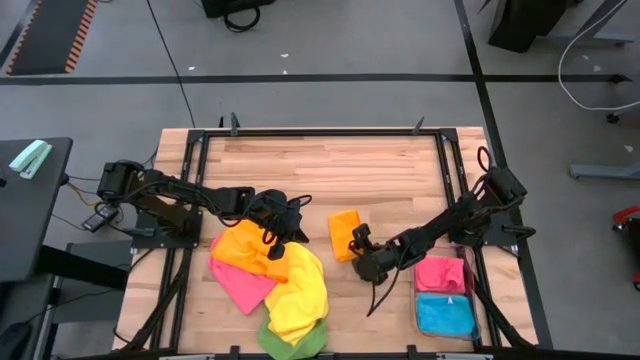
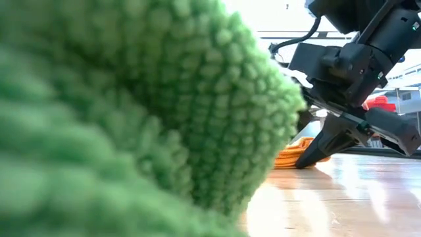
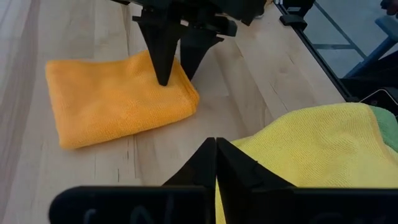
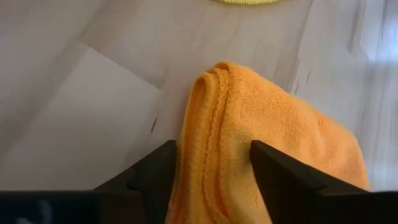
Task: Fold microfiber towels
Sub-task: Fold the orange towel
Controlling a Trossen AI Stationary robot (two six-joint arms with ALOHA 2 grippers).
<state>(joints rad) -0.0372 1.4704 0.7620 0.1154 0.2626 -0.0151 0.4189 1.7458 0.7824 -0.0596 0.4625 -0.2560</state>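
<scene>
A folded orange towel [image 1: 344, 234] lies flat on the wooden table near its middle. My right gripper [image 4: 214, 149] is at the towel's near right corner, open, a finger on each side of the folded edge. It also shows in the left wrist view [image 3: 177, 74] and the low view [image 2: 316, 155]. A loose pile of towels lies to the left: orange [image 1: 245, 248], pink [image 1: 240, 285], yellow [image 1: 300, 290] and green [image 1: 290, 343]. My left gripper [image 1: 290, 240] hangs over the pile's right edge, shut, nothing seen between its fingers [image 3: 216, 158]. My right gripper straddles the folded orange towel's corner [image 4: 214, 93], slanting down from the table's right. One fingertip [image 3: 165, 78] rests on the towel's top face. The other [image 3: 189, 65] stands just past the folded edge. The stacked layers [image 4: 211, 174] run between the fingers; the towel lies flat.
A clear bin [image 1: 417, 300] at the near right holds a folded pink towel [image 1: 440, 272] and a folded blue one [image 1: 445, 315]. The green towel [image 2: 131, 118] fills the low view's left. A black frame [image 1: 320, 132] rims the table; bare wood lies at the far side.
</scene>
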